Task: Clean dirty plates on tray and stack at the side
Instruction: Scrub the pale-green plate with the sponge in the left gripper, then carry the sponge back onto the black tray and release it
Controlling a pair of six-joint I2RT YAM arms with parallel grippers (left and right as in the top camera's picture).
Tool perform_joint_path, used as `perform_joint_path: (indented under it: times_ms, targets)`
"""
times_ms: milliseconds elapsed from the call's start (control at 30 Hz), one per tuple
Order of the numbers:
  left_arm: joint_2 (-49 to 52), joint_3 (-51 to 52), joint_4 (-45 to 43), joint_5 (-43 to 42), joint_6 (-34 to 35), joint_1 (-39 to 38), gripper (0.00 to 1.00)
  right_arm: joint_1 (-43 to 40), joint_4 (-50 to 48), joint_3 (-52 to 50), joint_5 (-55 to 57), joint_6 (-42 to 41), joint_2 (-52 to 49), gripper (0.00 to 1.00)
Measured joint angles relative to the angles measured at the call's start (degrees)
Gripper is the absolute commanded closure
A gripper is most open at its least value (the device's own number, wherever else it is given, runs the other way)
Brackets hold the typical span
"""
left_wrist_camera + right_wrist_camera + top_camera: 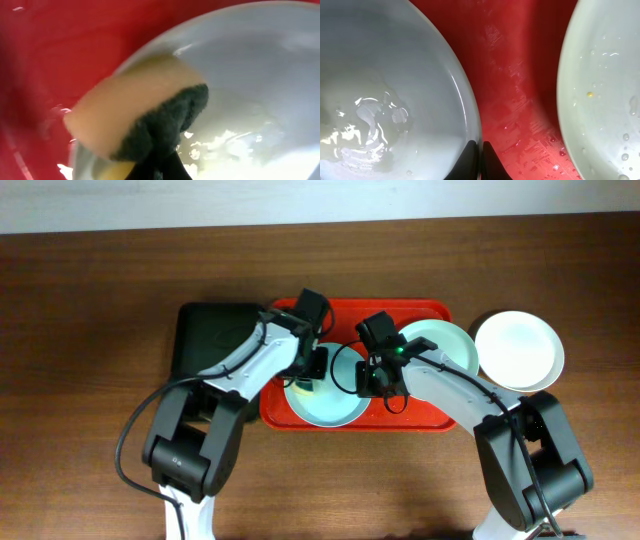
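Note:
The pale blue plate (325, 410) lies in the left half of the red tray (425, 418), wet and streaked inside (260, 75). My left gripper (308, 375) is shut on a yellow sponge with a dark scouring side (135, 110), which presses on the plate's inner left edge. My right gripper (481, 160) is shut on the blue plate's right rim (470, 115), one finger inside the rim and one outside. The mint green plate (450, 340) sits in the tray's right half, with droplets and a small yellow speck (605, 75). The white plate (518, 350) rests on the table, right of the tray.
A dark green-black tray (205, 335) lies against the red tray's left side, under my left arm. Wet red tray floor (520, 85) shows in the narrow gap between the blue and mint plates. Brown tabletop (80, 380) surrounds everything.

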State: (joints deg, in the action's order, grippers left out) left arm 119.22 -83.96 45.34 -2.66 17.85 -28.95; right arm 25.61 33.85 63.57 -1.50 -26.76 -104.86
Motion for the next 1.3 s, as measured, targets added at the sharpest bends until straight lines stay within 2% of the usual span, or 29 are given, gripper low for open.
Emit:
perform_joint_path:
  times_ms: [200,367,667,733,800,900,1100,1300]
  targets:
    - [0.28,-0.07,-2.82,0.20,0.63,-4.09,1.00,0.00,0.09,0.00,0.07,-0.02,0.02,0.96]
    - [0.33,-0.11,-2.84,-0.11,1.25,-4.46,1.00,0.00,0.11,0.00,0.13,0.00,0.02,0.96]
    - [0.31,-1.55,1.66,-7.23,-0.31,-3.56,1.00,0.00,-0.07,0.00,-0.11,-0.02,0.00,0.96]
    - [0.11,-3.10,4.83,-7.19,-0.50,-1.31,1.00,0.02,-0.11,0.00,-0.28,-0.02,0.00,0.93]
    - [-1.09,-4.63,6.69,-6.67,-0.92,1.57,1.00,0.02,-0.13,0.00,-0.46,0.09,0.00,0.78]
    - [-5.68,-6.71,8.76,-3.91,-1.20,7.37,1.00,0.07,-0.02,-0.07,-0.61,0.20,-0.09,0.66]
    - [-10.69,-8.63,14.71,1.01,-2.91,16.37,1.00,0.07,-0.04,-0.11,-0.74,0.24,-0.31,0.65]
    - [-10.56,-6.38,14.21,2.45,-3.87,23.69,1.00,0.07,-0.07,-0.11,-0.76,0.24,-0.31,0.65]
